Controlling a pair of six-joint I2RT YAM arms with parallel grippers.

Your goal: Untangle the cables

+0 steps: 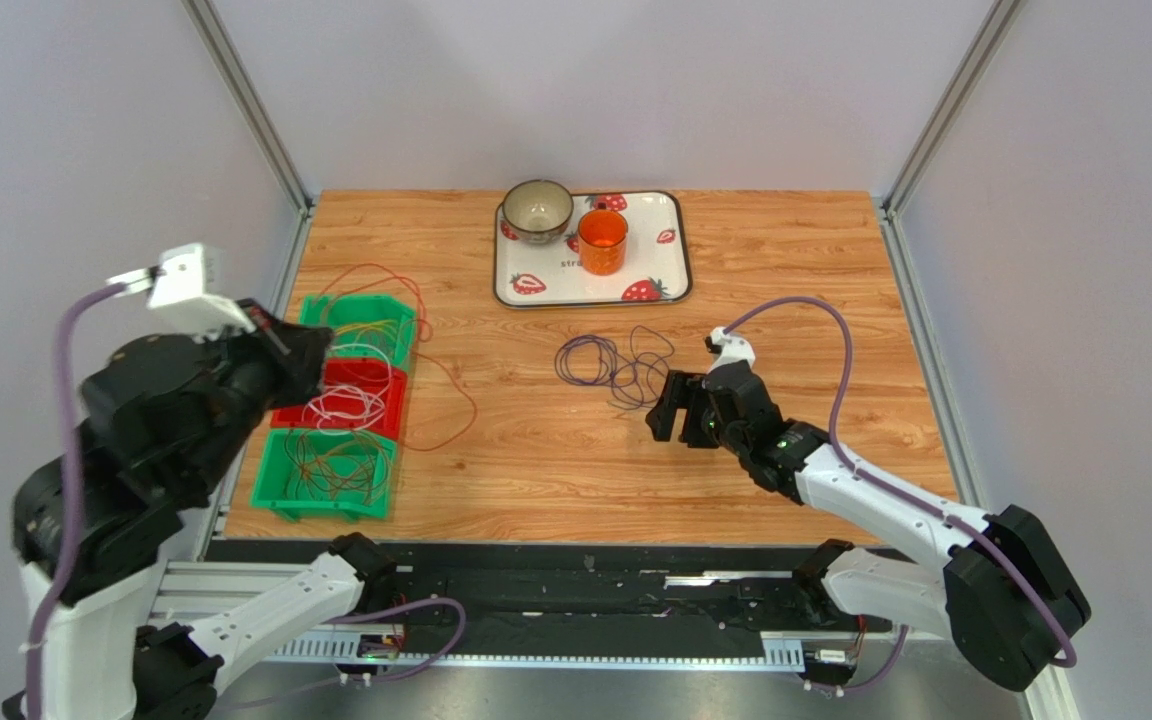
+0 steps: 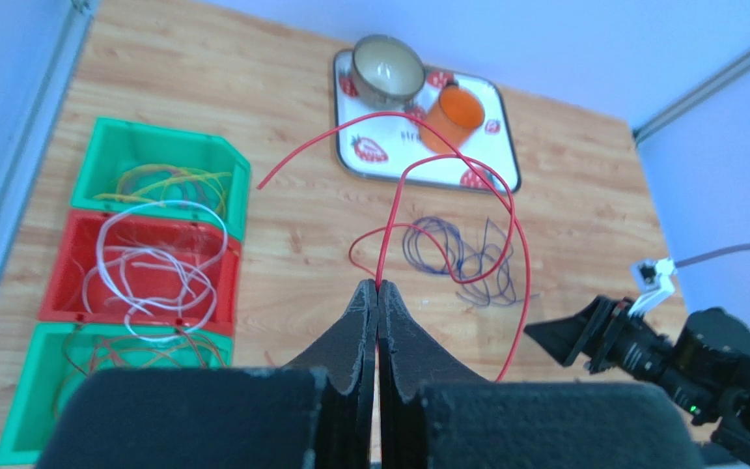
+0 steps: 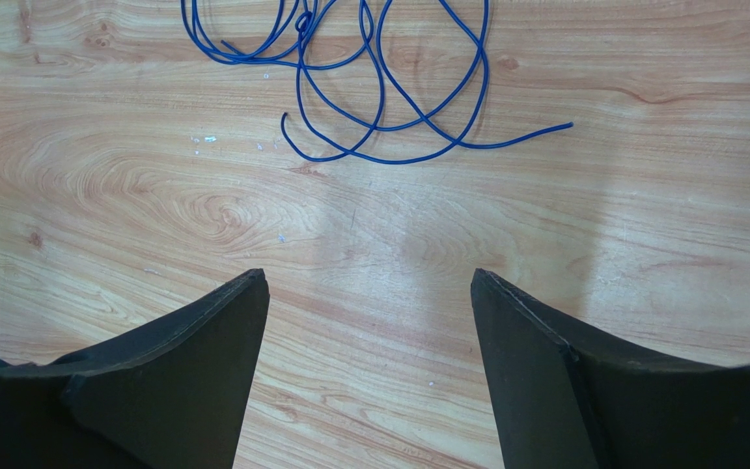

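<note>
Pinching red cable (image 2: 386, 244) | left fingers (image 2: 377, 315) closed | right fingers (image 3: 244, 305) spread

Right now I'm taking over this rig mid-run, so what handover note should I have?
Left gripper: shut on the red cable, held up near the bins.
Right gripper: open, empty, over bare table just short of the purple cable.
Done: the other cables lie in the bins by colour.
Left: probably bin the red cable, then pick up and bin the purple one.
</note>
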